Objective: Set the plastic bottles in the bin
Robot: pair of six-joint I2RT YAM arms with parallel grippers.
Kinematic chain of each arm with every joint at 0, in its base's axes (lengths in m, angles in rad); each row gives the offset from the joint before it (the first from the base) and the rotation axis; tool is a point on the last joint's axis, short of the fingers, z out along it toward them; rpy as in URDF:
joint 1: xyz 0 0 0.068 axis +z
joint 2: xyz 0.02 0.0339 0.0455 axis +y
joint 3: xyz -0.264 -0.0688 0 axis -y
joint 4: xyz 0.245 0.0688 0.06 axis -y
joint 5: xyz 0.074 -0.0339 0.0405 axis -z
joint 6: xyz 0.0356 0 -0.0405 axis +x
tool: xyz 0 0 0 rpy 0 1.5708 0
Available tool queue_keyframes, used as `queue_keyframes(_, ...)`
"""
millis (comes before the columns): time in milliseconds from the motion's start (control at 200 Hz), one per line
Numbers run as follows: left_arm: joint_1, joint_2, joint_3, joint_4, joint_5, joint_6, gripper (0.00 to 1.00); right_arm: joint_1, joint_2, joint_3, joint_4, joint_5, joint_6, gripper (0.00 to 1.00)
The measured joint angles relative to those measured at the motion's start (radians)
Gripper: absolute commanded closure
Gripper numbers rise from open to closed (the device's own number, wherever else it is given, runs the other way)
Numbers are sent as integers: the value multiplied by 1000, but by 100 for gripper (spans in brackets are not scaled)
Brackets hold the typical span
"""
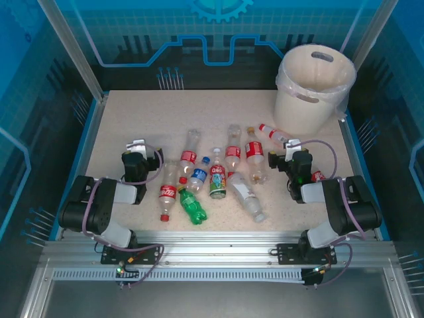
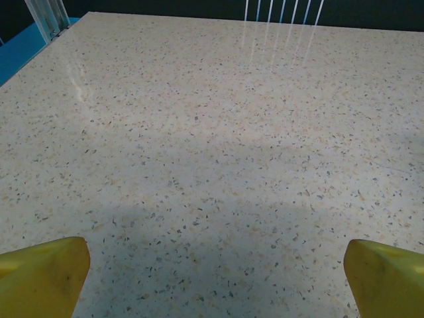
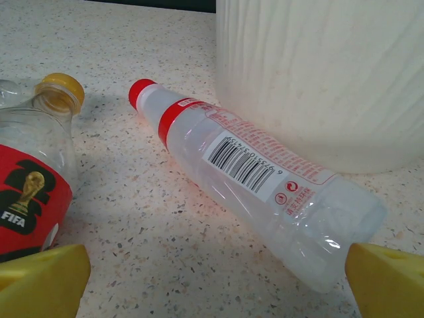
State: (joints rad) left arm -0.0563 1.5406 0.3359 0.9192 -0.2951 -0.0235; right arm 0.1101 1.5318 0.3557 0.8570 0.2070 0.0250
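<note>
Several plastic bottles lie flat in the middle of the table, among them a green one (image 1: 193,207), a blue-labelled one (image 1: 199,175) and red-labelled ones (image 1: 167,194). The cream bin (image 1: 315,86) stands at the far right corner. My left gripper (image 1: 139,146) is open over bare table (image 2: 199,132), left of the cluster; its yellow fingertips (image 2: 43,275) stand wide apart. My right gripper (image 3: 215,285) is open too. Just ahead of it lies a clear red-capped bottle (image 3: 258,179) against the bin wall (image 3: 318,73). A yellow-capped, red-labelled bottle (image 3: 33,185) lies to its left.
The speckled table (image 1: 132,112) is bordered by a blue rim and aluminium posts (image 1: 69,46). The near edge has a metal rail (image 1: 212,255) carrying both arm bases. Another red-labelled bottle (image 1: 317,176) lies beside the right arm.
</note>
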Motion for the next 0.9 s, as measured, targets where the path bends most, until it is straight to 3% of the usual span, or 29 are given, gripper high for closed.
queue_keyframes(900, 9, 5, 23, 3, 31, 0, 1, 0, 0, 0, 20, 3, -3, 0)
